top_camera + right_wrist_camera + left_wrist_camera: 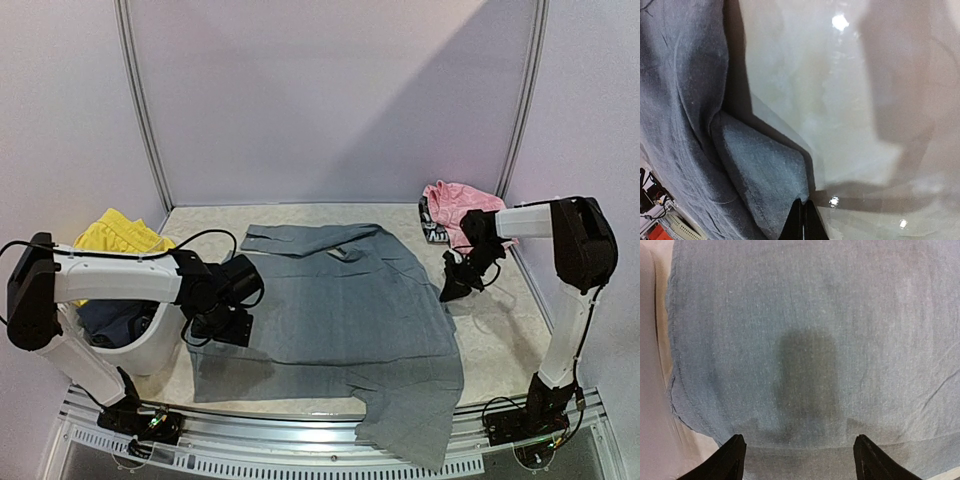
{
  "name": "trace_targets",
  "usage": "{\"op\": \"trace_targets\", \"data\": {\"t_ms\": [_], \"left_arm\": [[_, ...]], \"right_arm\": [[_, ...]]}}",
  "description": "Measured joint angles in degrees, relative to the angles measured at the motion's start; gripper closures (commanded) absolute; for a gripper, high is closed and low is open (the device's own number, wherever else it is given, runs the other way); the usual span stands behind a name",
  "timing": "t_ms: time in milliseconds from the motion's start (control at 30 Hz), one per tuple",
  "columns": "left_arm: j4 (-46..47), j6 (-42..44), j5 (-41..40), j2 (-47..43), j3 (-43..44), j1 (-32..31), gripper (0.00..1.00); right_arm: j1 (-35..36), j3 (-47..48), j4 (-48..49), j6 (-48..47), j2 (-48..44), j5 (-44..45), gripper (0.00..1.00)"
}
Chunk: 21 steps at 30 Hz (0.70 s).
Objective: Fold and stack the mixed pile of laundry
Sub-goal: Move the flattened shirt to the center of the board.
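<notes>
Left arm (120, 275): white tubular links, black joint housings, black cable looped along it, black base. Right arm (568, 320): same white links, bulky black elbow housing, black cable at base. Left gripper (800, 450), right gripper (802, 216): black tapered fingers.

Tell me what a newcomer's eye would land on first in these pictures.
A large grey long-sleeved shirt lies spread across the middle of the table. The left gripper hovers open above its left side, while the right gripper is shut on a fold at its right edge. At left, bright yellow shorts top the white plastic tub; a shiny pink piece sits at the far right.
</notes>
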Motion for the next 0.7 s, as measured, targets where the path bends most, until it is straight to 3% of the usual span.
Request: {"op": "trace_targets", "data": {"t_ms": [467,700], "left_arm": [[-1.25,1.27,-1.42,1.05,3.06,0.26,0.27],[-2.14,1.27,-2.84,1.46,3.06,1.66,0.28]], "right_arm": [[-2.23,12.83,-12.55,2.01,-0.24,22.14,1.00],[-2.32,13.22,-15.21,3.19,-0.76,26.86,1.00]]}}
